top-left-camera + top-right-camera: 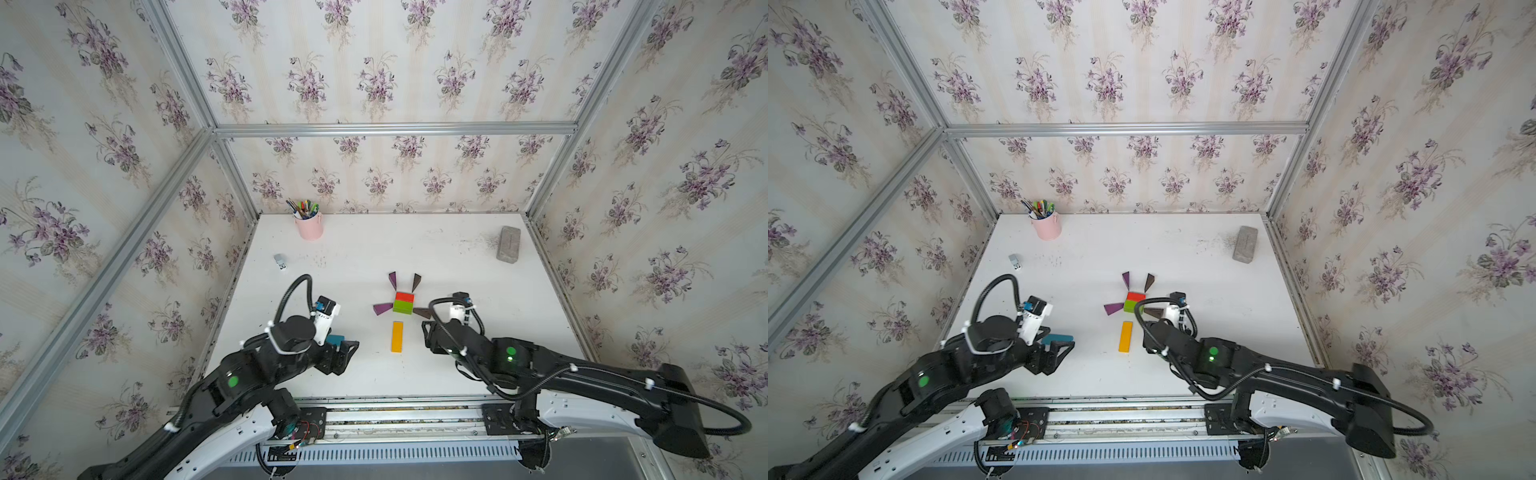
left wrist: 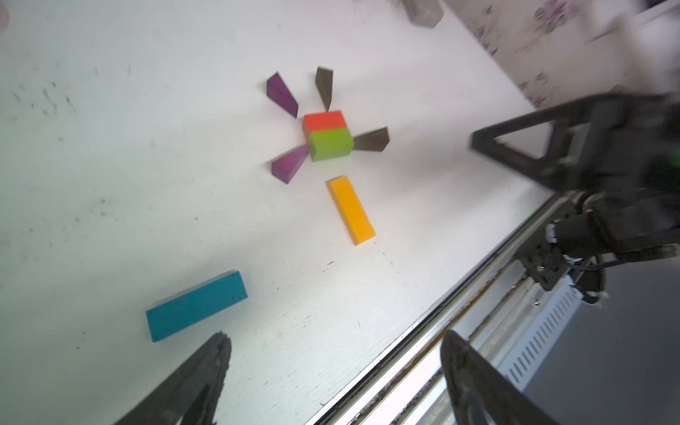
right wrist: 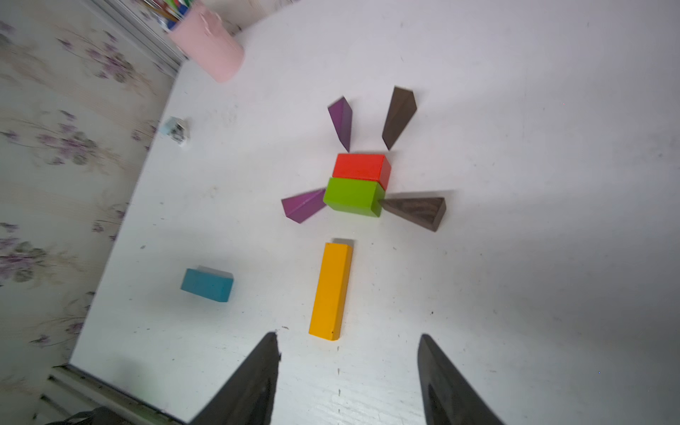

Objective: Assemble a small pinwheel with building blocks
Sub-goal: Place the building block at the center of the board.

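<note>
On the white table [image 1: 457,257], my left gripper [image 2: 335,337] stands wide apart and empty. My right gripper [image 3: 347,337] is parted too, holding nothing. The pinwheel [image 1: 403,305] lies mid-table, its red block [image 3: 362,166] touching the green block [image 3: 353,197]. The purple wedges [image 3: 342,119] sit at 11 and 9 o'clock, the brown wedges [image 3: 399,114] at 1 and 3. The yellow bar [image 3: 331,290] lies at 6 o'clock, a gap away. The blue bar [image 2: 196,306] lies loose at 8 o'clock, near my left fingers.
</note>
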Tool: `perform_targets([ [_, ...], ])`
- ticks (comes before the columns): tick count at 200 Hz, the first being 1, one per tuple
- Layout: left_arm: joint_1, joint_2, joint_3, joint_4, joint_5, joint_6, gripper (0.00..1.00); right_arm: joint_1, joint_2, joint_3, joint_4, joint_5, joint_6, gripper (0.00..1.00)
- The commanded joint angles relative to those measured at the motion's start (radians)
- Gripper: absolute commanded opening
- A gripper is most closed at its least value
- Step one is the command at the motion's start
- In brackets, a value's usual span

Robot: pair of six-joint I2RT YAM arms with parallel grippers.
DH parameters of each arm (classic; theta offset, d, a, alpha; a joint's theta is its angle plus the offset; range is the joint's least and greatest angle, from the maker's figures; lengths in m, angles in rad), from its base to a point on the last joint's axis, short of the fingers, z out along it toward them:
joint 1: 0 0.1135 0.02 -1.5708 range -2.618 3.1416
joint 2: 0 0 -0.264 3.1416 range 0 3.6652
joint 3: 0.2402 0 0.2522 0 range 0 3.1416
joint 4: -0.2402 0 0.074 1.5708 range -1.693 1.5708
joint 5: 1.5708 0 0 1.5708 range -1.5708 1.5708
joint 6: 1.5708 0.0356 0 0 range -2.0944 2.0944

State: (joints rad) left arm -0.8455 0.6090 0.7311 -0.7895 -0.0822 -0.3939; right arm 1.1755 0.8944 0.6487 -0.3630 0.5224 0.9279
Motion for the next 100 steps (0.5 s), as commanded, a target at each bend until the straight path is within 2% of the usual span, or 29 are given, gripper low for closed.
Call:
perform_targets([
  [1,-0.041,0.060,-0.066,0.153,-0.103,-0.113,0.83,-0.050,-0.145,-0.035,0.027,-0.024,-0.269,0.74],
  [22,-0.151,0.127,-0.097,0.216,-0.282,-0.200,0.80,-0.123,-0.264,-0.038,0.015,-0.099,-0.421,0.87],
  [44,-0.243,0.258,-0.076,0.252,-0.417,-0.249,0.80,-0.203,-0.322,-0.032,0.063,-0.259,-0.544,0.99],
  [65,-0.308,0.418,-0.023,0.276,-0.499,-0.280,0.81,-0.313,-0.255,0.002,0.055,-0.463,-0.621,0.99],
  [80,-0.327,0.482,-0.007,0.317,-0.513,-0.292,0.81,-0.370,-0.218,0.001,0.067,-0.579,-0.655,1.00],
  [100,-0.328,0.551,-0.003,0.373,-0.502,-0.299,0.78,-0.381,-0.258,-0.058,0.142,-0.633,-0.669,0.99],
])
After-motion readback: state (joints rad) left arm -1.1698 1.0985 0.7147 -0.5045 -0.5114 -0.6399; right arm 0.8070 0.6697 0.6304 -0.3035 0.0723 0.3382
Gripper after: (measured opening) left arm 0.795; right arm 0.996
